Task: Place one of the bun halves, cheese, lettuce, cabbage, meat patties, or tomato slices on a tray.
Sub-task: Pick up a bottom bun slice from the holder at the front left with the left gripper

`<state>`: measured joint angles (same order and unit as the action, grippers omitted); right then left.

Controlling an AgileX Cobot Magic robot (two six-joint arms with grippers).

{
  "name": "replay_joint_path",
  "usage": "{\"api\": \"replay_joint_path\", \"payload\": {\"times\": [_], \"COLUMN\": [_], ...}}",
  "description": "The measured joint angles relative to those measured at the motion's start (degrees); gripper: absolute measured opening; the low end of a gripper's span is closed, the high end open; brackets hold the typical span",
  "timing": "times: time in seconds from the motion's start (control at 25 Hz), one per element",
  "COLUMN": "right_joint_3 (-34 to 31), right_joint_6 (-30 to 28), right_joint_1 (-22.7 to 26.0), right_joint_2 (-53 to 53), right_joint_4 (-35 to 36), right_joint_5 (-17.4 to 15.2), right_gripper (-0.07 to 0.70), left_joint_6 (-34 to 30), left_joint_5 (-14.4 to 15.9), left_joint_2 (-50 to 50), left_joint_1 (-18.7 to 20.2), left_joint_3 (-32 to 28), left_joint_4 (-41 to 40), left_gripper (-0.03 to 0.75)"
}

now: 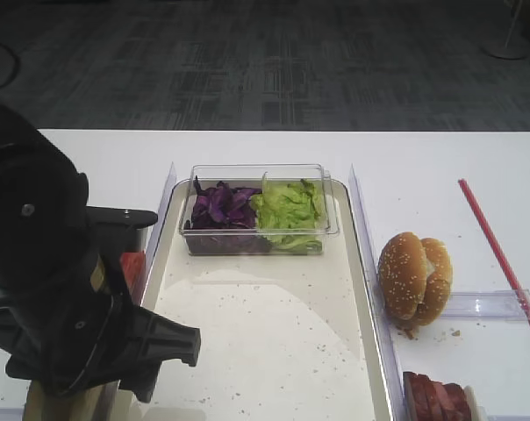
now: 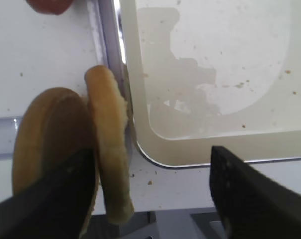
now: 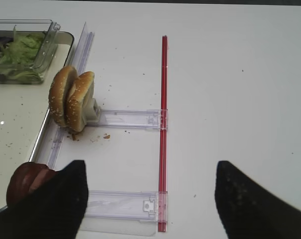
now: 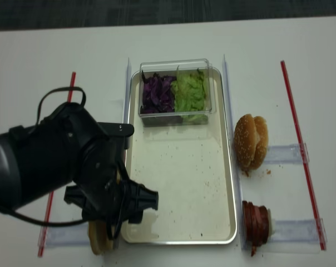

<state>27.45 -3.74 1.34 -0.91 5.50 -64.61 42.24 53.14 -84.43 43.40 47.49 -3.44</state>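
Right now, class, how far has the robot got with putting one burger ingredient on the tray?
Done: nothing yet; the tray holds only crumbs and the clear tub of cabbage and lettuce.
In hand: the left gripper hangs open beside the plain bun halves standing on edge left of the tray, gripping neither.
Left: close on a bun half, lift it and set it on the tray.
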Motion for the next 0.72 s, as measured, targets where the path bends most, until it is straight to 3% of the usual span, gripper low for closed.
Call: {"api": "replay_joint_path", "payload": {"times": [0.32,0.72], "right_joint_3": [0.00,0.00], "right_joint_6": [0.00,0.00], "right_joint_1": [0.00,0.00], "right_joint_2": [0.00,0.00], "right_joint_4": [0.00,0.00], "right_joint_5": [0.00,0.00], "right_gripper": [0.552,0.552], "left_joint_6": [0.00,0.00], "left_joint_5": [-0.32,-0.22], "left_joint_2": [-1.14,-1.14], "left_joint_1": [0.00,-0.14], "left_joint_3": [0.00,0.00], "left_joint_4": [-2.97,-4.16], "left_gripper": [0.412,0.231]}}
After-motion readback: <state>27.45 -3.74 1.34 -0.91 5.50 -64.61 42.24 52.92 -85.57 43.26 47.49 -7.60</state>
